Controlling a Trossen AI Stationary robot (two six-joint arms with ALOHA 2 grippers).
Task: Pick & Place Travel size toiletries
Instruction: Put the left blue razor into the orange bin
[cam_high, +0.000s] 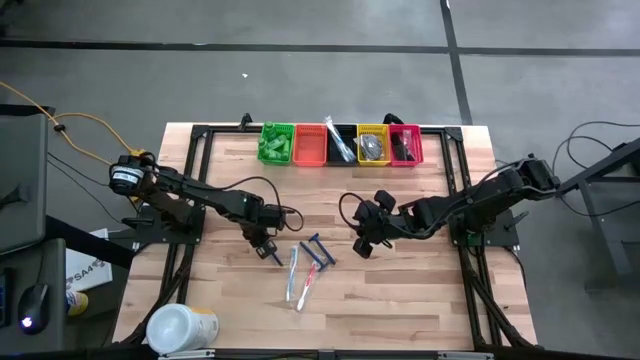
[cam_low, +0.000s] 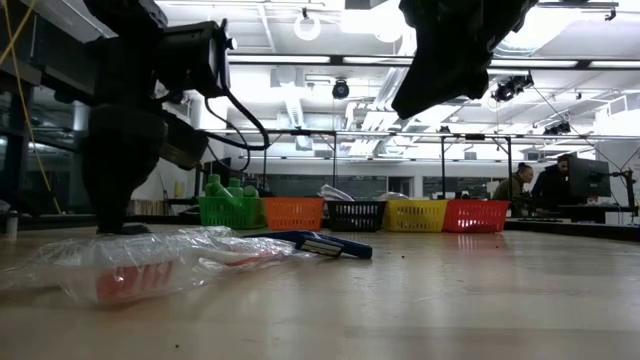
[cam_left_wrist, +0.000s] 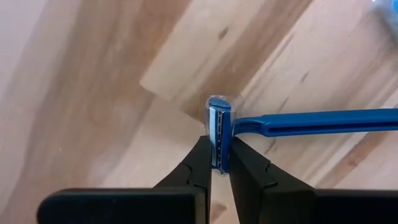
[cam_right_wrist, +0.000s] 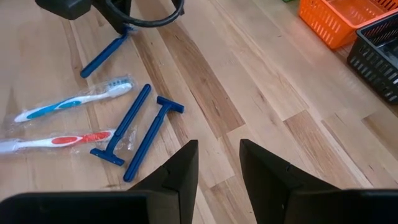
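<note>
Room: open workshop with ceiling lights; two people sit at screens beyond the table in the low view.
Surface: pale wooden table on a black frame.
Bins: five coloured baskets in a row along the table's far edge: green bin with green mini bottles, orange bin, black bin with toothbrushes, yellow bin, red bin.
Left gripper: down at the table, left of centre, clenched on the head of a blue razor that lies flat, handle pointing away from the fingers.
Right gripper: above the table, right of centre, fingers parted with nothing between them.
Loose razors: two blue razors lying side by side mid-table, between the grippers.
Toothbrushes: two wrapped toothbrushes, blue-handled toothbrush and red-handled toothbrush, just beside the loose razors.
Tub: large white tub at the near left corner, well apart from the rest.
</note>
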